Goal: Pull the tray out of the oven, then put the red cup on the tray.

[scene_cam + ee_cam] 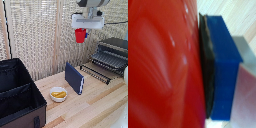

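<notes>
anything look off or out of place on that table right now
One oddity: a dark blue book-like slab stands upright on edge in the middle of the wooden table, propped by nothing. The tray is pulled out of the oven; the gripper holds the red cup aloft. Nothing spilled.

**Wrist view: red cup against a gripper pad**

The red cup fills most of the picture, its glossy wall showing soft highlights. A blue finger of the gripper, faced with a thin black pad, presses flat against the cup's side; pad and cup touch along the pad's whole visible length. Beyond the finger lies pale wood, blurred. The opposite finger is hidden.
</notes>
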